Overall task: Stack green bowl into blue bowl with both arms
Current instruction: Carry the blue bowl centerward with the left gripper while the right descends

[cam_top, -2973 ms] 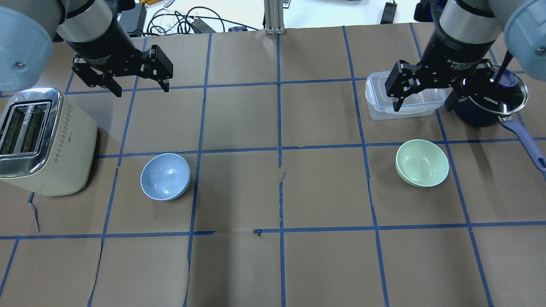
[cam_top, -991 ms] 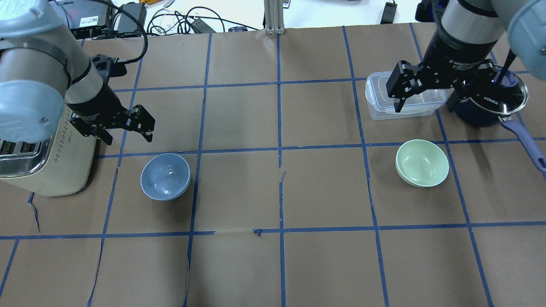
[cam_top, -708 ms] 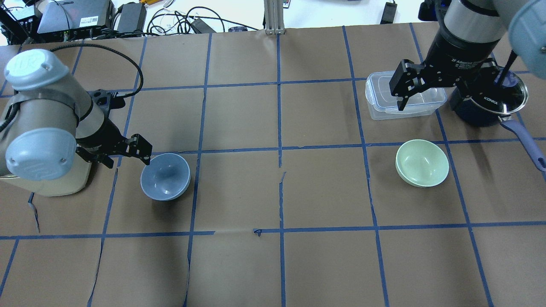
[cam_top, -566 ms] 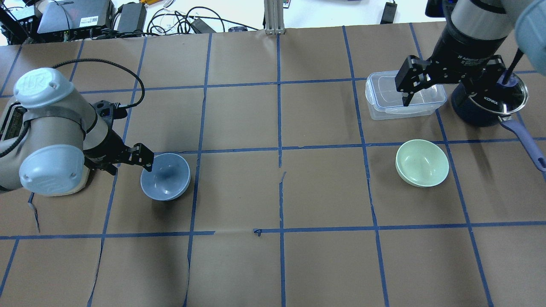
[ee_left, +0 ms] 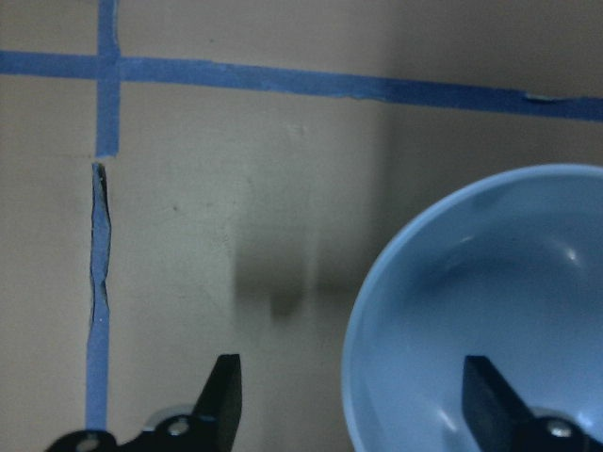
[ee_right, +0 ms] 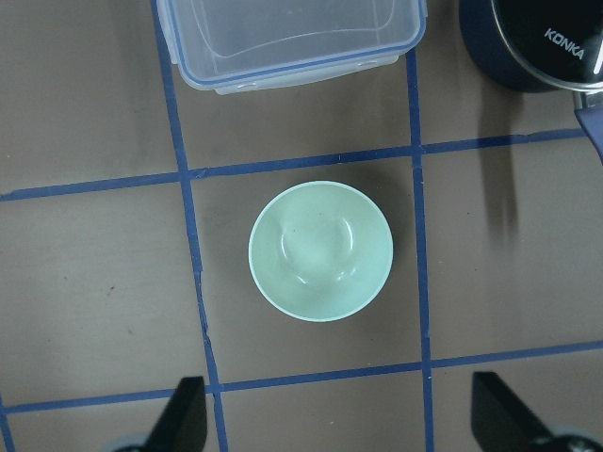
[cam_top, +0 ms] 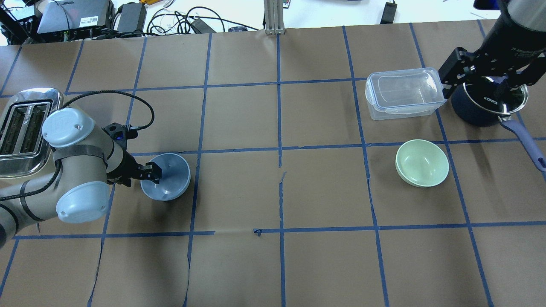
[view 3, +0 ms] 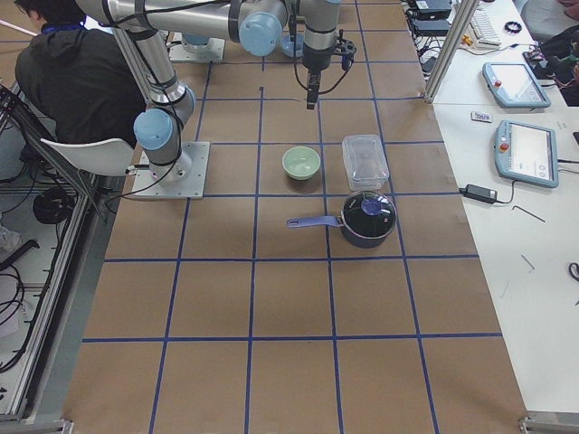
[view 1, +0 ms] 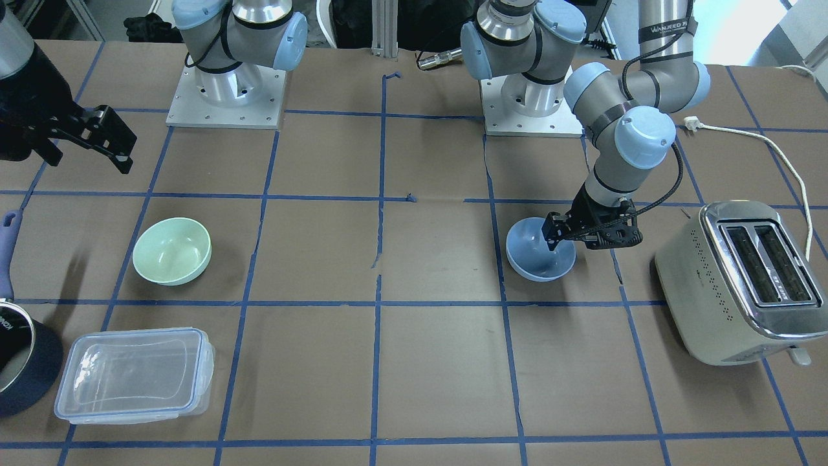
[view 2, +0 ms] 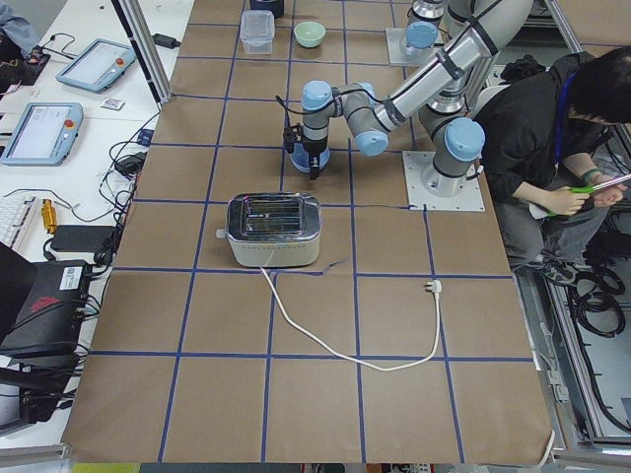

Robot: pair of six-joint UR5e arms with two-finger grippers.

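- Straddling the rim of the blue bowl (cam_top: 170, 177), my left gripper (ee_left: 349, 386) hangs low with its jaws apart. One finger is over bare paper on the left-end side, the other is inside the bowl, and the wall stands between them.
- The blue bowl sits upright in the table's left half, about midway between my edge and the operators' edge. It is round, so no long axis matters; I judge the next move is a plain squeeze across the wall.
- The toaster (cam_top: 25, 128) stands well in from the left-end edge, close to my left elbow.
- The green bowl (cam_top: 422, 163) sits upright in the right half, well apart from the blue one. My right arm is the nearer one to it.
- My right gripper (ee_right: 341, 400) hangs high with its jaws spread wide, the green bowl below it.
- Toward the far right corner stand a clear container (cam_top: 403, 94) and a dark pot (cam_top: 486, 106).
- The table (cam_top: 277, 264) is covered in brown paper with a blue tape grid, torn at some seams. A glossy bowl could slide on it.
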